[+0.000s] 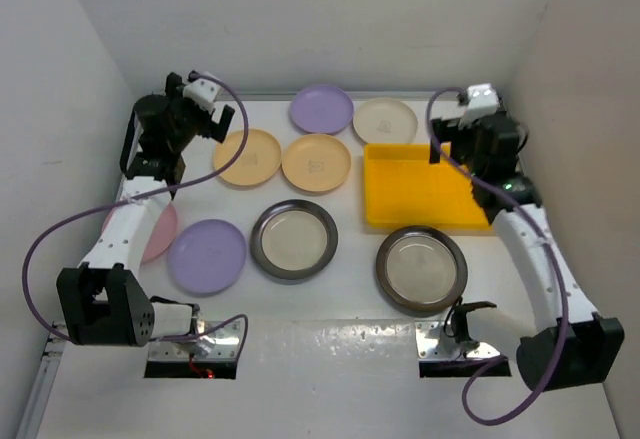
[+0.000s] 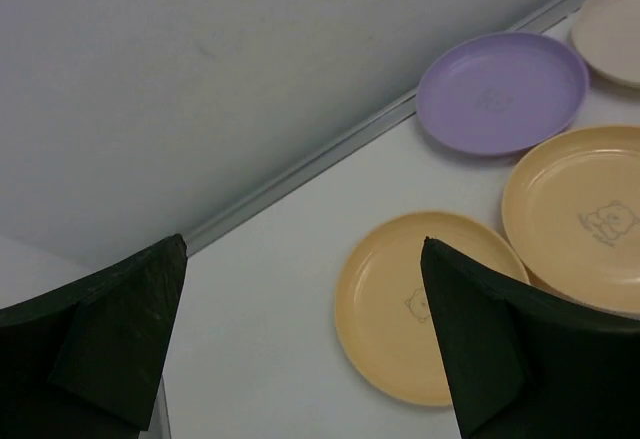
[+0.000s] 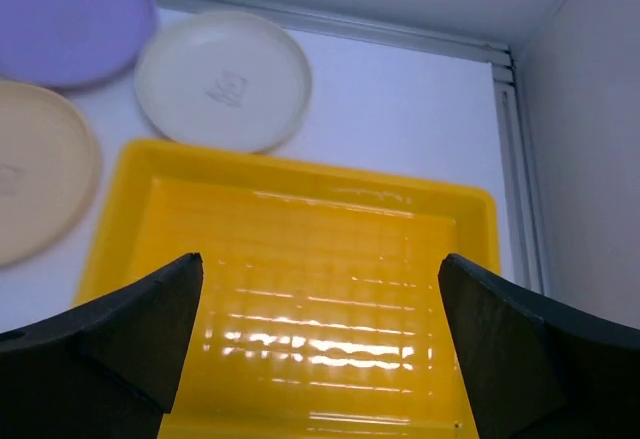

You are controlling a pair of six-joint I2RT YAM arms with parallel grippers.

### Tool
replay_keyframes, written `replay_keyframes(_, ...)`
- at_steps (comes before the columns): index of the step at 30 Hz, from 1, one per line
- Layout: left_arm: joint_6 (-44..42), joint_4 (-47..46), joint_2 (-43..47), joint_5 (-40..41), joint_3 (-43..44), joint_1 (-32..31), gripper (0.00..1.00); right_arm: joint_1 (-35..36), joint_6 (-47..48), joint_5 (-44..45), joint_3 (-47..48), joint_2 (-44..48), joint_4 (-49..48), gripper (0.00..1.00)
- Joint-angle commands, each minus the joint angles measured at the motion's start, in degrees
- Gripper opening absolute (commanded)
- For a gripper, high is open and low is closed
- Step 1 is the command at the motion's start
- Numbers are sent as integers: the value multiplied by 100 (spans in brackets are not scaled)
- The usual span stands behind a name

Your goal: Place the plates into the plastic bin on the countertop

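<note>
Eight plates lie on the bench (image 1: 348,259), all outside the one yellow bin (image 1: 410,189) at far right:

- two lilac plates (image 1: 321,109) (image 1: 207,256)
- two pale orange plates (image 1: 247,157) (image 1: 316,163)
- one cream plate (image 1: 385,121)
- one pink plate (image 1: 158,234) at the left edge
- two dark-rimmed plates (image 1: 293,241) (image 1: 421,269), nearest

The left end effector (image 2: 302,244) and the right end effector (image 3: 320,259) both gape, holding nothing.

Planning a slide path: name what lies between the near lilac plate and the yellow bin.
From the near lilac plate: a dark-rimmed plate, then bare countertop up to the yellow bin, in the top view.
</note>
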State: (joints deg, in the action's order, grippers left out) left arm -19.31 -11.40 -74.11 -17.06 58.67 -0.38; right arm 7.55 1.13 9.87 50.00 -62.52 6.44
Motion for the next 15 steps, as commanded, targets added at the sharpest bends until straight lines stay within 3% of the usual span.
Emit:
replay_keyframes(1,-443,2614,-130,-788,729,-41,100,-637,-1212,-1254,1595,-120,3280,100)
replay_keyframes(2,-338,2808,-130,-947,846,-41,100,-902,-1281,-2164,1662,-50,3494,100)
replay_keyframes(4,154,3029,-52,-1315,900,-41,100,-1044,-1892,-2602,1384,99,3847,100)
replay_keyframes(7,542,3082,177,-1693,664,-41,100,-1186,-2526,-1949,209,898,3822,100)
replay_keyframes(8,542,3082,229,-1774,576,-41,100,-1282,-2625,-1736,-5,1204,3873,96)
replay_keyframes(9,542,3082,308,-1775,497,-93,100,-1335,-2826,-1029,-321,1381,4091,77)
replay_keyframes(12,490,3205,370,-1635,250,-173,96,-1668,-3301,-635,-658,1340,4787,65)
replay_keyframes(14,542,3205,441,-1469,127,-321,94,-2061,-3478,-714,-1096,1418,4666,70)
replay_keyframes(15,542,3205,528,-1415,40,-322,93,-2178,-3705,-784,-1193,1549,4621,81)
